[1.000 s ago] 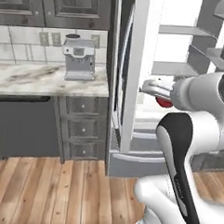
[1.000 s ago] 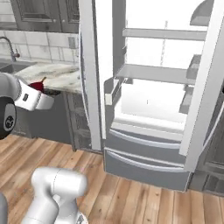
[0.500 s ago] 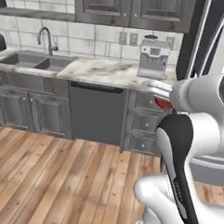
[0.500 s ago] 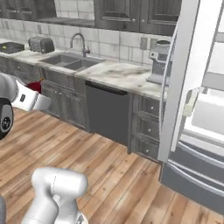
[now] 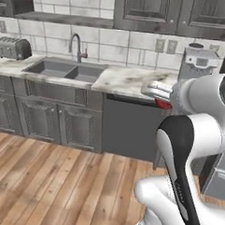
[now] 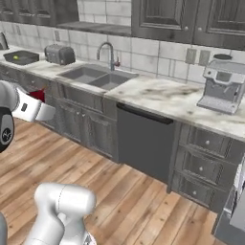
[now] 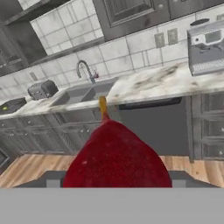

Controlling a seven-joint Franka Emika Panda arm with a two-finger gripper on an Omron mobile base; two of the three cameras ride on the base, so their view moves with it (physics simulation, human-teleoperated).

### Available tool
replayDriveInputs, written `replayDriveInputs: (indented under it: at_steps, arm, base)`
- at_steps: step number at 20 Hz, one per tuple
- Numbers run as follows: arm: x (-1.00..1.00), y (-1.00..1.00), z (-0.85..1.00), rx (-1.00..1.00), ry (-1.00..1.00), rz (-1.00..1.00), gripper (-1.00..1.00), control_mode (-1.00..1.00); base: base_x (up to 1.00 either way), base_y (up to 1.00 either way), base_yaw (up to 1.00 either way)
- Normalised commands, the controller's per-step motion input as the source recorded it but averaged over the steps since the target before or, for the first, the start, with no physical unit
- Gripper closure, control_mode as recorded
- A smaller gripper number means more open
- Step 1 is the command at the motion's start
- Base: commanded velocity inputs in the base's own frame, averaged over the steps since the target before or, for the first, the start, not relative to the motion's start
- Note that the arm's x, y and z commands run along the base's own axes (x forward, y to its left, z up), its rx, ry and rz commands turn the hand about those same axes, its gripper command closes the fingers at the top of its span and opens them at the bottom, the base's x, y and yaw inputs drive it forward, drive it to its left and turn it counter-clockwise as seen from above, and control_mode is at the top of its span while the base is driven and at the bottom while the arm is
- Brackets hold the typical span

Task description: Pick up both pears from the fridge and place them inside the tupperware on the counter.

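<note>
Red pear (image 7: 117,157) sits clamped between the gripper (image 5: 158,94) fingers, stem forward.

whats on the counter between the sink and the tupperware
The toaster stands between the sink and the tupperware, on the counter, in the right base view.

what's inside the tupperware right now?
Right base view: the tupperware on the counter holds a small yellow-green spot, likely a pear; its rim hides the rest. The red pear is in the end effector.
</note>
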Motion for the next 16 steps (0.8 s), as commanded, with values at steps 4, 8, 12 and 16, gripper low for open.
replayDriveInputs:
  at_steps: [4,8,12,16]
  arm:
    - [0.0,0.0,0.0,0.0,0.0,0.0,1.0,1.0]
    - [0.0,0.0,0.0,0.0,0.0,0.0,1.0,1.0]
    - [0.0,0.0,0.0,0.0,0.0,0.0,1.0,1.0]
    - [0.0,0.0,0.0,0.0,0.0,0.0,1.0,1.0]
  base:
    - [1.0,1.0,0.04]
    - [1.0,0.96,0.01]
    - [1.0,0.95,0.0]
    - [1.0,0.95,0.0]
